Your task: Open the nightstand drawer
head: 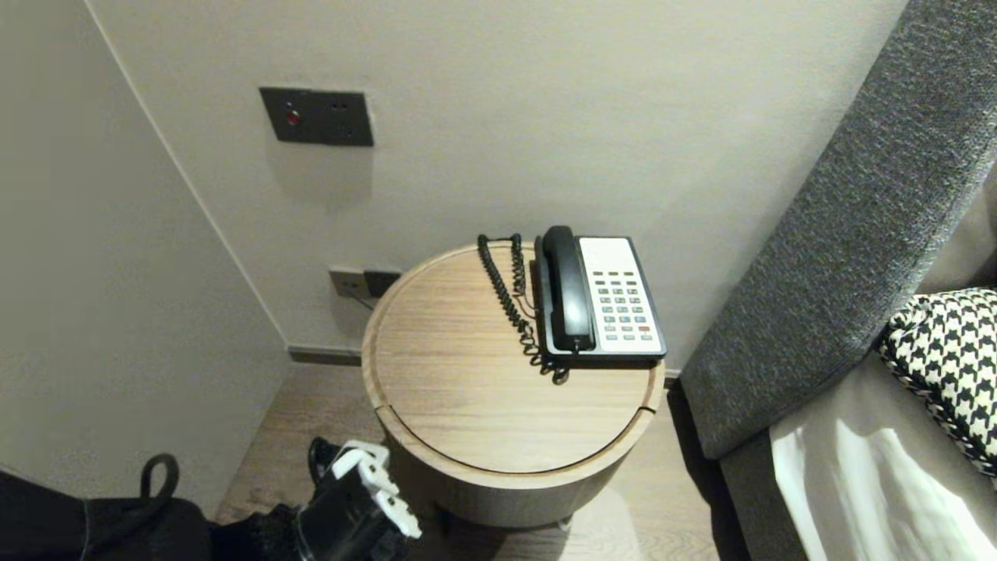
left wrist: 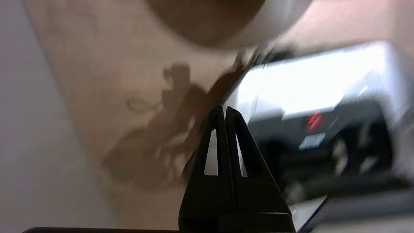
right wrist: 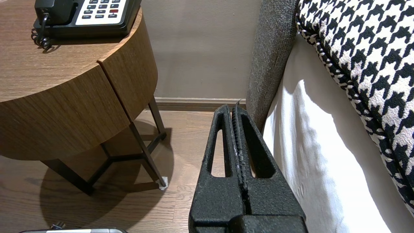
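— Where is your left claw at this moment?

— My left claw (left wrist: 224, 108) is low, near the floor (left wrist: 106, 64), at about 7 o'clock from the round wooden bench (head: 467, 405) and below its top. In the head view I see only my left arm (head: 354, 506) there. It is close to the side of the bench, but I cannot tell if it touches. The two fingers are pressed together, tip against tip, and nothing is between them.

— What is on the bench?

— One telephone (head: 615, 300). It stands at about 1 o'clock on the bench top, near the wall. Its black handset (head: 567, 288) lies in the cradle at the 9 o'clock side of the keypad. The coiled cord (head: 510, 300) lies on the wood just beside it, also at 9 o'clock.

— And your right claw?

— My right claw (right wrist: 233, 108) is parked low, with the fingers fully closed on nothing. It points between the bench and the bed (right wrist: 307, 155). The bed is at 3 o'clock from the bench, with a grey headboard (head: 841, 234) and a black-and-white patterned pillow (head: 946, 358). The telephone is well apart from both claws.
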